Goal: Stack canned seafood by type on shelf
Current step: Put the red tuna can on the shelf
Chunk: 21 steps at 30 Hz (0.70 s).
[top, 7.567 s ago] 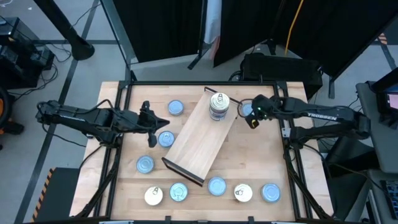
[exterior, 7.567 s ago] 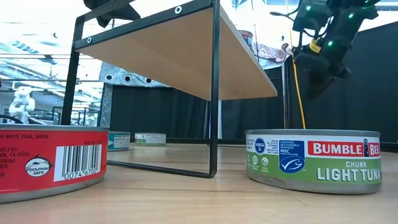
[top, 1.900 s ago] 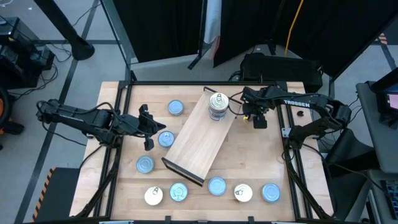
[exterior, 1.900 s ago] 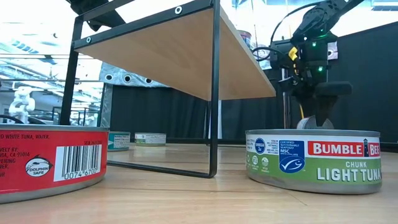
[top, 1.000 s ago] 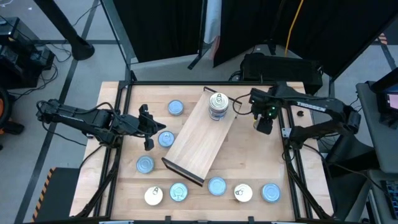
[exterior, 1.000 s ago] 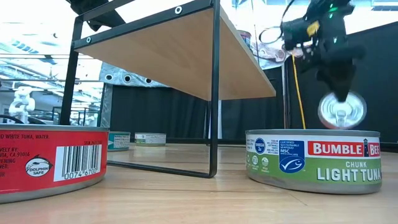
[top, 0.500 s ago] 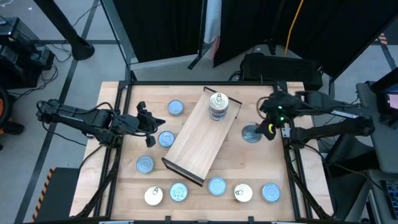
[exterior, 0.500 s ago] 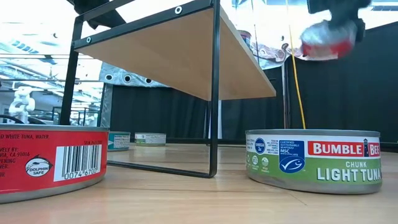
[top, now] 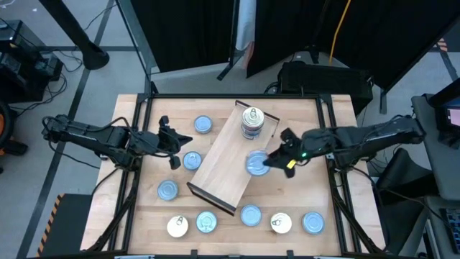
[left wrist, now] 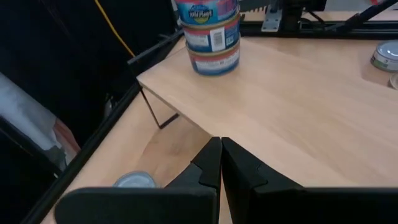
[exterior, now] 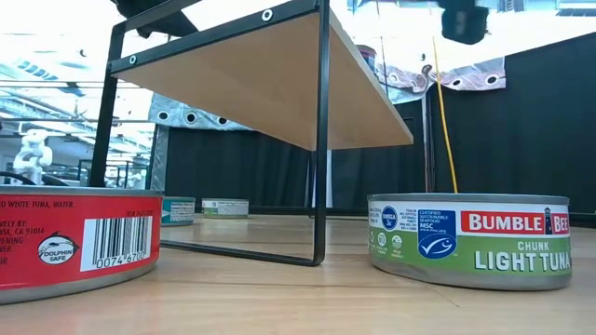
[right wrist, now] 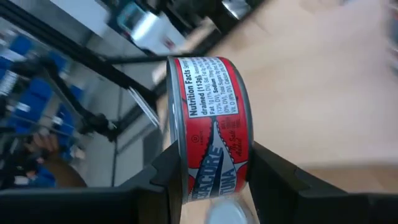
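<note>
A red-labelled tin (right wrist: 211, 130) is clamped across its flat faces between the fingers of the right pincer (top: 277, 162); on its label "Nutrition Facts" and part of a word ending in "TUNA" can be read, the smaller print being too fine to make out. In the high view this tin (top: 257, 162) is carried above the right part of the shelf (top: 228, 167), a light-wood board set diagonally on the bench (top: 144, 216), with the right arm reaching in from the right side. A stack of tins (top: 251, 124) is seen at the far end of the shelf; in the left wrist view the same stack (left wrist: 209, 34) shows blue and red-and-white labels, the top one reading "Wild Planet". The left pincer (top: 169, 144) is held with its fingers together at the left of the shelf, nothing being gripped, and a blue-topped tin (top: 191, 160) lies just beside it. Further blue-topped tins are placed at the far left (top: 203, 124) and lower left (top: 167, 190) of the bench, and a row of tins (top: 250, 215) lies along the near edge, two of them cream-topped with pull tabs. In the low view a green-banded tin (exterior: 468, 239) marked "BUMBLE BEE", "CHUNK LIGHT TUNA" and "MSC" is seen at the right, and a red tin (exterior: 74, 242) bearing "WHITE TUNA, WATER", "DOLPHIN SAFE" and a barcode at the left.
</note>
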Available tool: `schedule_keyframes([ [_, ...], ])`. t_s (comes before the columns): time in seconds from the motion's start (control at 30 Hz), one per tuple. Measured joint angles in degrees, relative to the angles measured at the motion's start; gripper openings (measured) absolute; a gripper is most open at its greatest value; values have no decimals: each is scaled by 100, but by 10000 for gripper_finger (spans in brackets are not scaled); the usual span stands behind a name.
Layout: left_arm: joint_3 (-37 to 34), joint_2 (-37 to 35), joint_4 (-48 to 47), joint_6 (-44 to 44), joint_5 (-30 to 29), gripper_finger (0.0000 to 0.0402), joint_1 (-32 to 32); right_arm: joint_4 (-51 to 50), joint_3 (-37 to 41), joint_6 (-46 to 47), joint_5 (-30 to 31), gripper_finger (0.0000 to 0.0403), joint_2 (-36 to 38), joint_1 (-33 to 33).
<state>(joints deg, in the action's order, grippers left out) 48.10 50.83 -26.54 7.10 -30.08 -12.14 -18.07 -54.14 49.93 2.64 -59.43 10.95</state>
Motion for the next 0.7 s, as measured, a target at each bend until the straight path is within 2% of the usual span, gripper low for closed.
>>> schedule_keyframes([
  [0.07,0,0,83,-92,2,15,2,520,93,1,222,135,-269,123],
  [0.23,0,0,260,-392,0,15,0,1053,117,157,1044,135,-963,324],
  [0.43,0,0,527,-643,2,15,0,1100,117,713,2074,135,-1585,541],
  [0.7,0,0,522,-639,2,15,2,1133,117,1309,2926,135,-1841,564],
])
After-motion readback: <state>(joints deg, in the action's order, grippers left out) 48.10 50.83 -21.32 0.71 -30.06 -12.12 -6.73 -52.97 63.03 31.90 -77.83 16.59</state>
